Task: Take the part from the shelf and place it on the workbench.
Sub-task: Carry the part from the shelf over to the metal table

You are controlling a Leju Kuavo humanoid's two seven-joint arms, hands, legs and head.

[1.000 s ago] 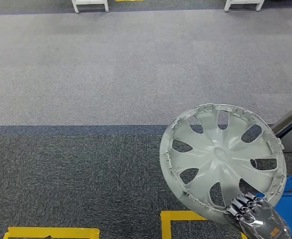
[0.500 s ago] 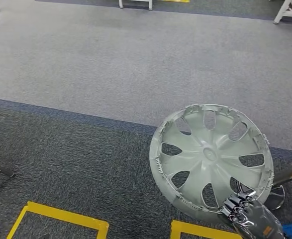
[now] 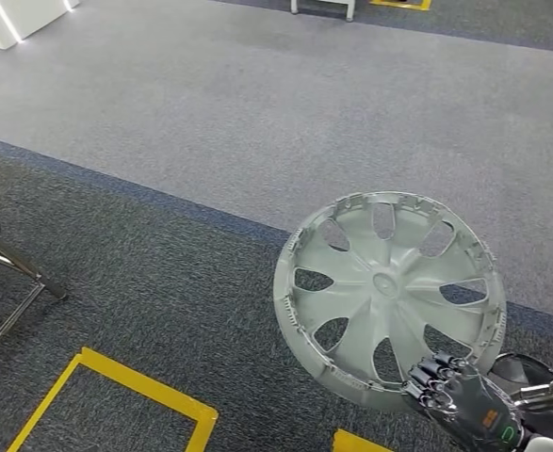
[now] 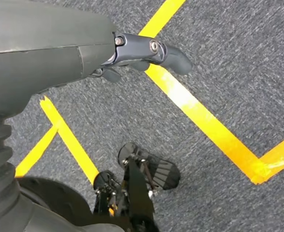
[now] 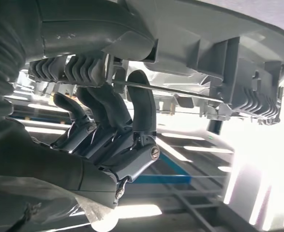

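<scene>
While the right robot hand [image 3: 465, 395] clamps the wheel cover [image 3: 389, 294] at its rim (over carpet [image 3: 187, 141]), the left robot hand [image 4: 147, 50] holds nothing.

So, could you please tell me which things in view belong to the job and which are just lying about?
Part of the job:
- silver wheel cover
- right hand, gripping the cover's rim
- left hand, holding nothing

Just lying about:
- yellow floor tape
- metal stand legs
- round stand base
</scene>
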